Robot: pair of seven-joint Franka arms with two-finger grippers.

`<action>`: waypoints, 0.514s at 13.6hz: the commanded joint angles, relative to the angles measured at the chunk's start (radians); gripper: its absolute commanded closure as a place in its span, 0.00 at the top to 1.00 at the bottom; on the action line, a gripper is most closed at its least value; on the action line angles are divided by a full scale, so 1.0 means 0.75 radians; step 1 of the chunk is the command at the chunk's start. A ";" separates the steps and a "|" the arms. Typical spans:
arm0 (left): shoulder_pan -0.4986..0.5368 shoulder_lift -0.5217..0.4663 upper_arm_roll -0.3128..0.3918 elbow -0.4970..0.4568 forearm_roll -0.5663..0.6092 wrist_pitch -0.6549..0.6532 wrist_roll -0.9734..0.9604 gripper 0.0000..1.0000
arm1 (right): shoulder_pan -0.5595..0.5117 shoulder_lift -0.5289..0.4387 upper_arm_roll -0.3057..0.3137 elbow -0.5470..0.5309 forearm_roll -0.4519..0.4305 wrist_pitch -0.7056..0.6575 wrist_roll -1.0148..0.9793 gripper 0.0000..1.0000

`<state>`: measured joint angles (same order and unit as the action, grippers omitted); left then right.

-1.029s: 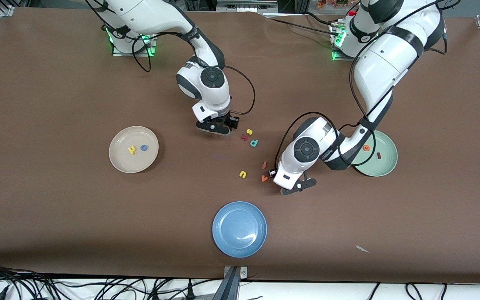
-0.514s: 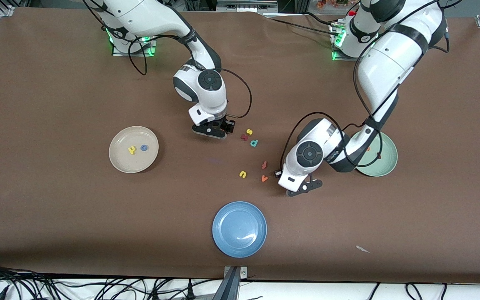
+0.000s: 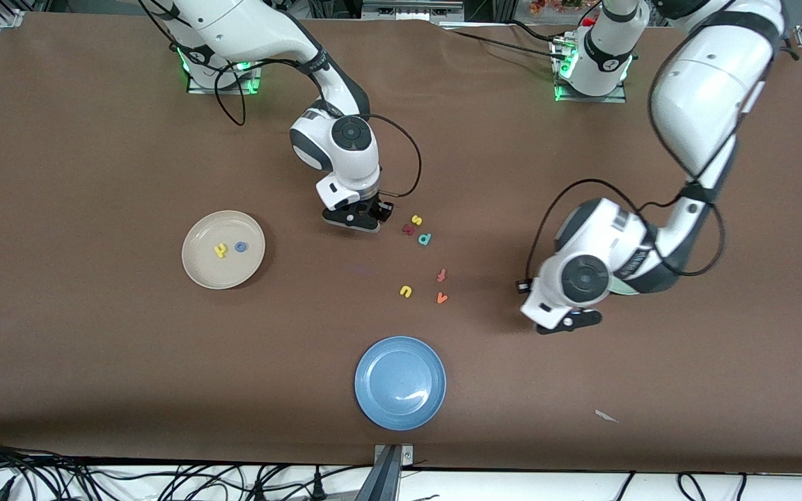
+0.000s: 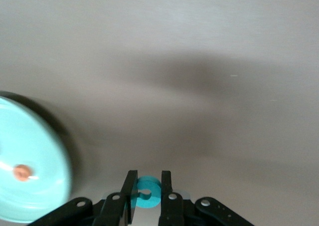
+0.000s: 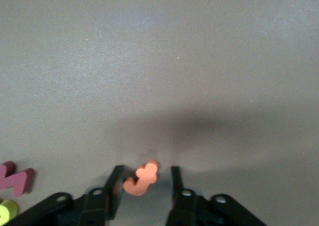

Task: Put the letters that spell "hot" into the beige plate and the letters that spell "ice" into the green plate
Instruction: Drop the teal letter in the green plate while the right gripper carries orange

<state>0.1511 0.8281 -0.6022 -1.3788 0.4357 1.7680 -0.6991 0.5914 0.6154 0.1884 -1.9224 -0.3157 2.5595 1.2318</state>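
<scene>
In the left wrist view my left gripper (image 4: 148, 175) is shut on the teal "c" (image 4: 148, 192), up over the table beside the green plate (image 4: 40, 151). The orange "e" (image 4: 21, 172) lies in that plate. From the front the left arm hides most of the plate, and the left gripper (image 3: 568, 321) shows below the wrist. My right gripper (image 5: 146, 168) stands low and open around the orange "t" (image 5: 141, 180), which touches one finger, with a gap to the other. The beige plate (image 3: 199, 271) holds the yellow "h" (image 3: 220, 250) and blue "o" (image 3: 241, 246). The "i" is hidden.
Loose letters lie mid-table: a yellow "s" (image 3: 415, 220), a dark red letter (image 3: 409, 229), a teal "p" (image 3: 425, 239), a reddish "f" (image 3: 441, 275), a yellow "u" (image 3: 406, 291), an orange "v" (image 3: 441, 298). A blue plate (image 3: 399, 382) sits nearer the front camera.
My left arm has swung away from the "v" toward its own end of the table, carrying the teal "c", and now covers the green plate. The right gripper shifted slightly and settled.
</scene>
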 commanded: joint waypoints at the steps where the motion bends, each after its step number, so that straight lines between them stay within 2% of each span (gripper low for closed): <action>1: 0.197 -0.089 -0.066 -0.119 -0.008 -0.034 0.218 0.00 | 0.017 0.030 -0.014 0.015 -0.035 0.011 0.027 0.04; 2: 0.240 -0.108 -0.066 -0.151 -0.002 -0.034 0.289 0.00 | 0.017 0.026 -0.014 0.013 -0.041 0.009 0.025 0.00; 5: 0.356 -0.151 -0.066 -0.241 0.004 -0.034 0.455 0.00 | 0.011 -0.008 -0.014 0.007 -0.041 0.001 -0.012 0.00; 7: 0.418 -0.151 -0.064 -0.284 0.010 -0.020 0.519 0.00 | -0.058 -0.090 -0.012 -0.036 -0.033 -0.027 -0.120 0.00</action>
<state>0.4206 0.7606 -0.6413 -1.5144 0.4359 1.7427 -0.3638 0.5888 0.6064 0.1829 -1.9218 -0.3267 2.5585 1.2054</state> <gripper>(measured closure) 0.775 0.722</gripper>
